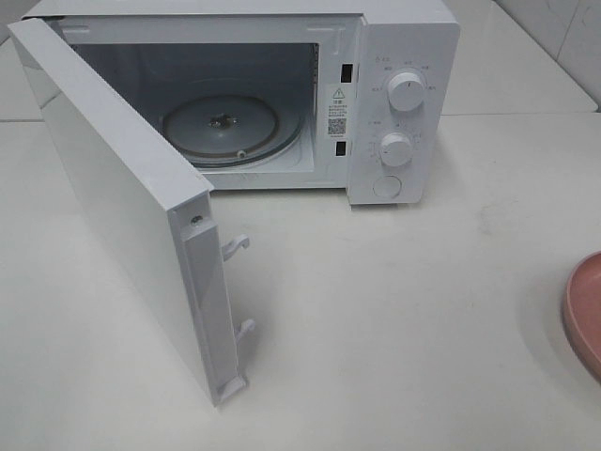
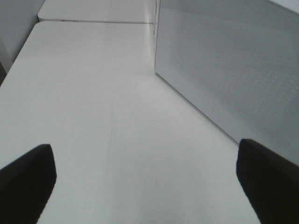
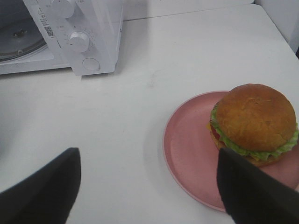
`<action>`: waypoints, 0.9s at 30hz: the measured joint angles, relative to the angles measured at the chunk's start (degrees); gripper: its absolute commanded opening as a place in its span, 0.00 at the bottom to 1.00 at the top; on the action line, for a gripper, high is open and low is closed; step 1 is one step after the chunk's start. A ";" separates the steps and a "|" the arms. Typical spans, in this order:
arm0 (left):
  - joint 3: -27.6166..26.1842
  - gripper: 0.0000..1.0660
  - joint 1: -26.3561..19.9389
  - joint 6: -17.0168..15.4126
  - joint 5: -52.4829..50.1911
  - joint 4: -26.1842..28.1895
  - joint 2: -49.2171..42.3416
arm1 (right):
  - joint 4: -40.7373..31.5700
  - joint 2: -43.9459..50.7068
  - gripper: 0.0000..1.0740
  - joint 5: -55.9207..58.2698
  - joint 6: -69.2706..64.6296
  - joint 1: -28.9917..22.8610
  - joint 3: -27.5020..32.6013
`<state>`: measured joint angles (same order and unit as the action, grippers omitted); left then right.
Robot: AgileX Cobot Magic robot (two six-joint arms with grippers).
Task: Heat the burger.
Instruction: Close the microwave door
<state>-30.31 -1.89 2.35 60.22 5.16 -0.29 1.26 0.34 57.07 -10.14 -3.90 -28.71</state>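
White all over, a countertop microwave oven (image 1: 282, 85) stands at the back of a pale table (image 1: 394, 319) with its door (image 1: 122, 197) swung wide toward the front left, two latch hooks (image 1: 237, 246) jutting from the door's free edge. Inside the lit cavity a round glass turntable (image 1: 225, 124) lies bare. On the control panel to the right of the opening sit an upper dial (image 1: 406, 90), a lower dial (image 1: 396, 148) and, beneath them, a round button (image 1: 387, 186).

At the right edge of the table, well apart from the oven, a shallow pink plate (image 1: 584, 310) shows only as a curved sliver from the high camera. The right wrist camera shows it more fully: the burger (image 3: 254, 123) sits on that plate (image 3: 187, 149), toward one side of it, its glossy brown bun domed over a frill of green lettuce and a glimpse of red and yellow.

The right gripper (image 3: 149, 191) hangs above the table beside the plate, its dark fingers (image 3: 42, 191) spread wide with nothing between them; one finger's tip overlaps the plate's rim in the picture.

The left gripper (image 2: 145, 182) hovers over bare tabletop next to the outer face of the opened door (image 2: 233, 65), jaws parted fully and holding nothing.
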 measured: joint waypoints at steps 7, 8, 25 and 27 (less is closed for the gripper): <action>-0.52 0.59 0.00 0.00 -4.93 -0.29 2.29 | 0.00 0.00 0.71 0.00 0.00 0.00 0.00; -0.52 0.51 0.00 0.00 -5.96 -0.29 4.30 | 0.00 0.00 0.71 0.00 0.00 0.00 0.00; 2.12 0.00 0.00 3.67 -28.76 1.32 23.55 | 0.00 0.00 0.71 0.00 0.00 0.00 0.00; 4.18 0.00 0.00 4.93 -34.95 1.89 24.81 | 0.00 0.00 0.71 0.00 0.00 0.00 0.00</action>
<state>-26.13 -1.89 7.28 25.27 7.05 24.52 1.26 0.34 57.07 -10.14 -3.90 -28.71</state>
